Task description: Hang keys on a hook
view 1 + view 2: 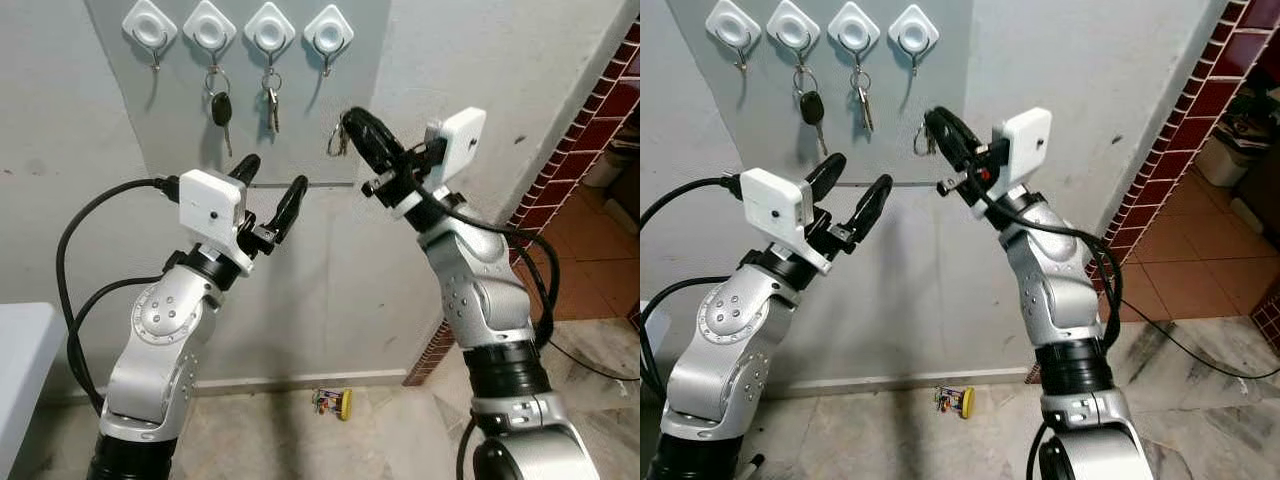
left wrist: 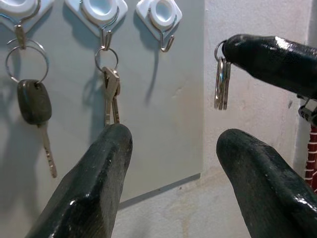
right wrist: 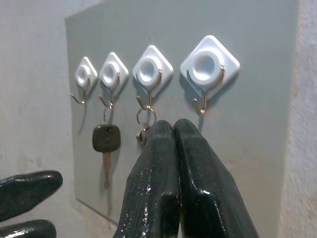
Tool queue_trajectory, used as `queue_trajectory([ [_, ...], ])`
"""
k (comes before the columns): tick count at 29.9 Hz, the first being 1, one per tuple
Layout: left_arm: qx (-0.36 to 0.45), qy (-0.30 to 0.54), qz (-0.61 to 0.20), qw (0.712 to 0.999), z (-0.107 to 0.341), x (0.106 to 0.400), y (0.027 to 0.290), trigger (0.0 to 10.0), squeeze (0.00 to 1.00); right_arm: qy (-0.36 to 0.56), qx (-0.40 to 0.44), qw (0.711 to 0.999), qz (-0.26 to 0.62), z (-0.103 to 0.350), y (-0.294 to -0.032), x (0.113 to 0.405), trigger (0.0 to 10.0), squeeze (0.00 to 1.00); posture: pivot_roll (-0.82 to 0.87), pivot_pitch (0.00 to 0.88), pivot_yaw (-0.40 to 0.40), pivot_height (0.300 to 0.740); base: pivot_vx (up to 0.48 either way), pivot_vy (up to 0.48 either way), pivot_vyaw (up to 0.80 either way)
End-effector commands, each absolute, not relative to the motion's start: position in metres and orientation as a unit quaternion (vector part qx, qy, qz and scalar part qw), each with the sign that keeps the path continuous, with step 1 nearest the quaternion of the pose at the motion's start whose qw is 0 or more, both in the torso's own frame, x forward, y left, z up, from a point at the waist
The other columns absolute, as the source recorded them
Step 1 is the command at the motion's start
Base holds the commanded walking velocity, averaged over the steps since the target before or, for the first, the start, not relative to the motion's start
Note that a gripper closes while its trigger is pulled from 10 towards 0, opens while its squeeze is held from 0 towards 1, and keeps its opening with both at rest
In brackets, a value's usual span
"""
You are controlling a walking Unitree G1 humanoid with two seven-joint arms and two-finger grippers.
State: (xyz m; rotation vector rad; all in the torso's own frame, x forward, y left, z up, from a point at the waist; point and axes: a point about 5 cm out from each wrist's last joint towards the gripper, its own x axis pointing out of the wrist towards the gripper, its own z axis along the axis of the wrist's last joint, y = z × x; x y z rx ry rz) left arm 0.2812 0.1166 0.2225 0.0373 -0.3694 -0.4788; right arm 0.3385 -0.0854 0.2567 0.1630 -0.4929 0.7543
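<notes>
right end effector (image 1: 347,128) clenched on the keys (image 1: 337,142), which dangle below its tip | empty hook (image 1: 326,64) up and slightly to its left, close | left end effector (image 1: 270,187) released, lower, idle | right arm nearer

Four white hooks (image 1: 240,30) on the grey board (image 1: 180,110); three key sets (image 1: 272,100); two grippers (image 1: 270,195).

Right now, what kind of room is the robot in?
Probably a home entryway or hall. A wall panel carries a row of white key hooks, two already holding keys. Tiled floor below, red tiled wall edge at right. The right claw holds a key ring below the end hook.
</notes>
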Motion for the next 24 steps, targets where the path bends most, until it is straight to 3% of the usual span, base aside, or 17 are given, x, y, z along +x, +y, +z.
queue_trajectory([
  [1, 0.021, -0.195, -0.242, 0.95, 0.23, 0.278, 0.116, 10.0, 0.0, -0.251, 0.085, 0.892, 0.366, 0.264, -0.086, 0.34, 10.0, 0.0, -0.07, 0.047, -0.038, 0.74, 0.0, 0.0, 0.0],
  [9, 0.024, -0.195, -0.241, 0.95, 0.23, 0.278, 0.116, 10.0, 0.0, -0.257, 0.09, 0.888, 0.371, 0.268, -0.083, 0.342, 10.0, 0.0, -0.07, 0.046, -0.039, 0.74, 0.0, 0.0, 0.0],
  [24, 0.021, -0.205, -0.249, 0.946, 0.238, 0.276, 0.11, 10.0, 0.0, -0.245, 0.102, 0.912, 0.314, 0.276, -0.066, 0.363, 10.0, 0.0, -0.06, 0.066, -0.046, 0.74, 0.0, 0.0, 0.0],
])
